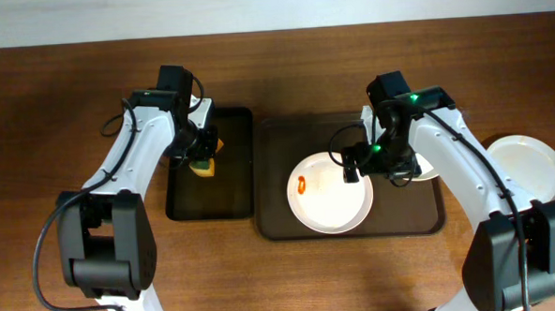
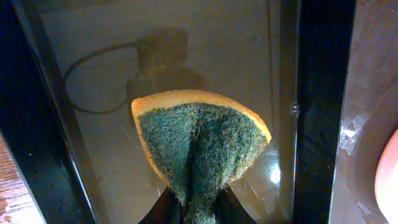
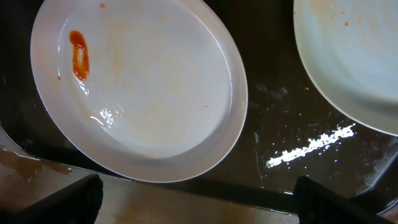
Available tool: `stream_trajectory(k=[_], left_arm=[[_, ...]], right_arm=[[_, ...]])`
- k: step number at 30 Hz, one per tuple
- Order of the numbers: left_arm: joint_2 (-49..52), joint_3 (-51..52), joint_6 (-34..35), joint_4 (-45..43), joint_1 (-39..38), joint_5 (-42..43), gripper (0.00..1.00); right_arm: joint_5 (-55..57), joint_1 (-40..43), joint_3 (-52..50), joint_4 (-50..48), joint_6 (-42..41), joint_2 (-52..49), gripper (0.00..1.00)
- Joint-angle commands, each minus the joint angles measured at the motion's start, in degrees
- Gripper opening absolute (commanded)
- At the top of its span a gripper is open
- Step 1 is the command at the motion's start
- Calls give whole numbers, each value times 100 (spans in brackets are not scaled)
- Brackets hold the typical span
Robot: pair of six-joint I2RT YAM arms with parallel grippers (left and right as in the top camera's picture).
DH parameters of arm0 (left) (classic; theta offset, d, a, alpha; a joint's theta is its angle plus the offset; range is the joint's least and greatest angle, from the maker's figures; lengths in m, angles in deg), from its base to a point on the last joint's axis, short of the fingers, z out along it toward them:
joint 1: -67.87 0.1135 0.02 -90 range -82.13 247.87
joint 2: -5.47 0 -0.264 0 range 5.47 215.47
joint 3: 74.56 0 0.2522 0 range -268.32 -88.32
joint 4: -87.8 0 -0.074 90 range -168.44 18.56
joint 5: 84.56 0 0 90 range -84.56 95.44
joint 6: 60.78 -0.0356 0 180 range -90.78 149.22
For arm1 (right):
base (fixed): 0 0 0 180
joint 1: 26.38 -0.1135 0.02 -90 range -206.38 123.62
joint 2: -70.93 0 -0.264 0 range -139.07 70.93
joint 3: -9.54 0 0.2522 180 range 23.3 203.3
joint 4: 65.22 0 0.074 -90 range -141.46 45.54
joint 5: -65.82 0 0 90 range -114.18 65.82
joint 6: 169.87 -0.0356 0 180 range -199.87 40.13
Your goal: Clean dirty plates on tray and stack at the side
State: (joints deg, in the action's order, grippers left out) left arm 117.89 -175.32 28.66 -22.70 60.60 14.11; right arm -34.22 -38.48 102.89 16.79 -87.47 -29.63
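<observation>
While left gripper (image 2: 198,211) clamps sponge (image 2: 199,143) over black tray (image 1: 190,201), right gripper (image 1: 379,168) hangs wide open above smeared plate (image 1: 331,193) on tray (image 1: 281,226); second plate (image 3: 348,62) alongside; third plate (image 1: 531,168) off tray, on table (image 1: 68,90).

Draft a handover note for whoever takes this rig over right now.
Left gripper: shut on the sponge, over the black tray.
Right gripper: open, empty, above the brown tray.
Plates: smeared plate and second plate on the brown tray; third plate on the table to its right, looking clean.
Done: apparently one plate set aside.
Left: wipe both tray plates, stack them on the third.
</observation>
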Motion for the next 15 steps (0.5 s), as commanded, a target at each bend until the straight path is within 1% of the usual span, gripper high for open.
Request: stream_trajectory(k=[1,13,15], left_arm=[[-76,-116,37,-11,2,-17,9],[-76,-116,39,52,2,-13,9],[-76,-116,39,50,2,-11,9]], right_arm=[[-48,15,4,-13,-37,-7,98],[-129,11,4,-11,-39,-7,98],[-289,11,4,-251,-37,-7,98]])
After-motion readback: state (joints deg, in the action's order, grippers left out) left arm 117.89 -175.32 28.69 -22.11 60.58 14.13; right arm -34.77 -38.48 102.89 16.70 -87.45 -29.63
